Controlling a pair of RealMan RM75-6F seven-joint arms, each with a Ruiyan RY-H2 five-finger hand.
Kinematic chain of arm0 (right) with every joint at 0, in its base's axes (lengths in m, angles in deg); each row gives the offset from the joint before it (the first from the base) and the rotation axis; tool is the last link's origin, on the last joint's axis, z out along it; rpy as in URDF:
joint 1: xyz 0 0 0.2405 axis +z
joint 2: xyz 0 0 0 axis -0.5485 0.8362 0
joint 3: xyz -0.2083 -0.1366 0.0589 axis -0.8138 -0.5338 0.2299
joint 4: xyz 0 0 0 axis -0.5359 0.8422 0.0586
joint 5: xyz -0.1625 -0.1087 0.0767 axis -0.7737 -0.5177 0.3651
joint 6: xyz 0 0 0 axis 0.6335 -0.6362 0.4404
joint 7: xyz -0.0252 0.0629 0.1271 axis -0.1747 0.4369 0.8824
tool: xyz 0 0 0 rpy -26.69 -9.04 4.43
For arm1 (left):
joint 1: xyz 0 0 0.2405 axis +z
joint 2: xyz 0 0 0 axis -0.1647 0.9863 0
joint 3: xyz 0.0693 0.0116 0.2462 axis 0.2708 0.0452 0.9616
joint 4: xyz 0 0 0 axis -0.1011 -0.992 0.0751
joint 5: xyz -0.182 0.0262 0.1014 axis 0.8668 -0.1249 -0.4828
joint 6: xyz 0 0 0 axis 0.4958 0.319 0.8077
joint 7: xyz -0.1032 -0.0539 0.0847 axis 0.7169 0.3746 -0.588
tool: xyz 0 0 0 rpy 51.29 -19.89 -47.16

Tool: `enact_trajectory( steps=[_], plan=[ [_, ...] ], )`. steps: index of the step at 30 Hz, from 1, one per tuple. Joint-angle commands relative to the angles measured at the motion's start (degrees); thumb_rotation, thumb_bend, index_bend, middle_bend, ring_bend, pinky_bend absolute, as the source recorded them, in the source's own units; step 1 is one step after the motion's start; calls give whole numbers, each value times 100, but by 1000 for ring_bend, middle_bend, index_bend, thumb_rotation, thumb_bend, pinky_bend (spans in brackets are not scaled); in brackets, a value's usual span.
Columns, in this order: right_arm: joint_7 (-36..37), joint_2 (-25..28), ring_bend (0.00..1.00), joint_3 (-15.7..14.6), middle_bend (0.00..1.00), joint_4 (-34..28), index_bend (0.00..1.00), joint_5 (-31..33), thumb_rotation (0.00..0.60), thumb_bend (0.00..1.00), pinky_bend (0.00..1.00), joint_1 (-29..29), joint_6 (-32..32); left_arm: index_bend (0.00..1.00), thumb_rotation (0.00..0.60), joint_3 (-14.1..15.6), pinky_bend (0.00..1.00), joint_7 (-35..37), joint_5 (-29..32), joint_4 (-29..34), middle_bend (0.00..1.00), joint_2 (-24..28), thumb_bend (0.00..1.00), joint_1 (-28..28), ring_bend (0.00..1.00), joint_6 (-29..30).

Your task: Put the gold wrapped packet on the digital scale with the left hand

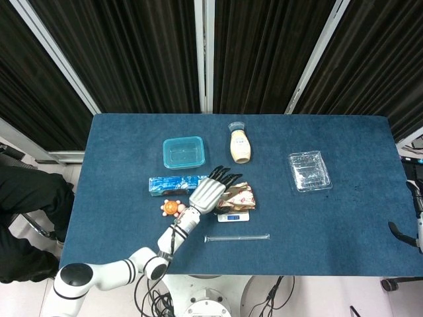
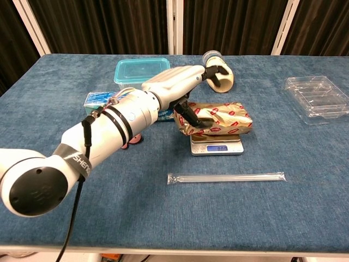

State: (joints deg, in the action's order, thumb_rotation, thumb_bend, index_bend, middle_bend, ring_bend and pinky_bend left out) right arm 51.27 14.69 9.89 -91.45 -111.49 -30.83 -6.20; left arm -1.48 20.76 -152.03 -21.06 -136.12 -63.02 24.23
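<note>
The gold packet (image 2: 218,119) bore red label patches, but their print was too small to read. It lay on the scale (image 2: 216,146), covering the platform and overhanging both sides, with the blue display showing beneath it; the digits were blurred. The left arm's grey cuff carried white lettering beginning "SHENG", the rest cut off.

The left hand (image 2: 177,84) hung over the packet's left end with its fingers stretched out toward the bottle, apart and released; the thumb (image 2: 192,114) angled down against the packet's left end, though whether it touched could not be told. The right hand (image 1: 419,228) showed only at the head view's right edge, too cropped to tell its state.

Behind the scale stood a teal container (image 2: 140,70) and a cream bottle (image 2: 220,74), partly hidden by the fingertips. A blue box (image 2: 98,99) and a toy turtle (image 1: 171,209) lay behind the forearm. A clear tube (image 2: 226,177) lay before the scale, and a clear plastic tray (image 2: 317,98) sat well to the right.
</note>
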Motion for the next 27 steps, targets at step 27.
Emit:
enact_trajectory(
  steps=[27],
  plan=[
    [-611, -314, 0, -153, 0, 6, 0, -467, 600, 162, 0, 113, -119, 28, 600, 2131, 0, -1890, -5, 3630, 105, 4328, 72, 3723, 0, 3282]
  ],
)
